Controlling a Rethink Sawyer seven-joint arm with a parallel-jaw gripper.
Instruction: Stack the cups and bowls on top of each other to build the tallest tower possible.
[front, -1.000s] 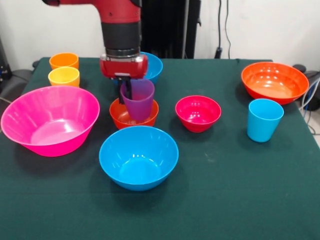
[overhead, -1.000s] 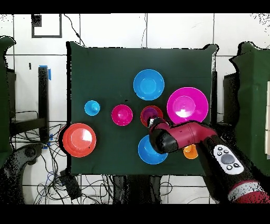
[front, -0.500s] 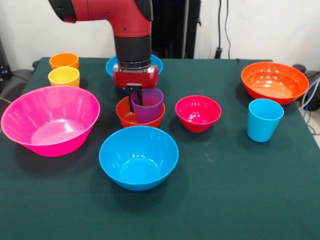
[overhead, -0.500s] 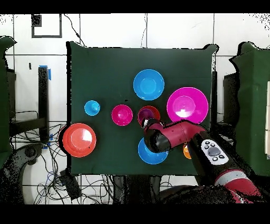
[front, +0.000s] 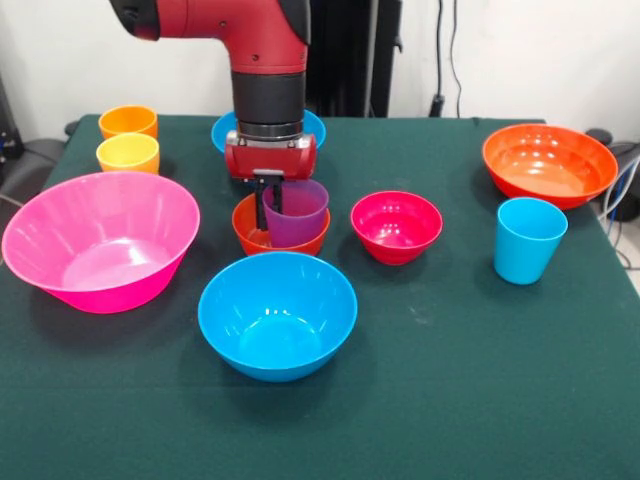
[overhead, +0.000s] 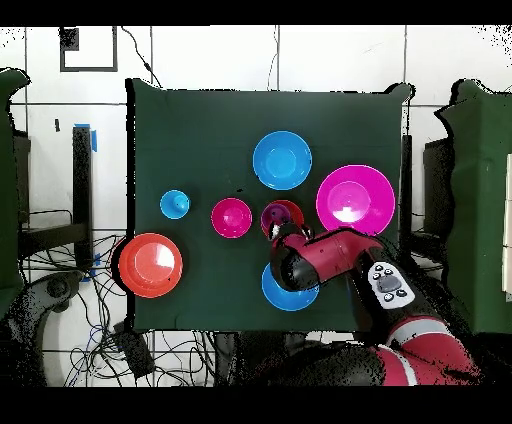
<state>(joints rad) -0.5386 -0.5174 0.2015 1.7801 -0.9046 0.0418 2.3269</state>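
Since a second ago, claw (front: 268, 203) lowered purple cup (front: 295, 212) into small orange bowl (front: 252, 232)

Translucent purple cup (front: 296, 212), small orange bowl (front: 250, 232), seemingly dark-green tablecloth (front: 450, 380)

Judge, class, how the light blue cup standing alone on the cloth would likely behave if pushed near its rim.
The light blue cup stands upright on its narrower base, taller than wide, so a push near the rim would probably tip it. Once down, its round tapered wall would likely roll in a curve. It looks like thin smooth plastic, so probably light and stiff, and perhaps slippery.
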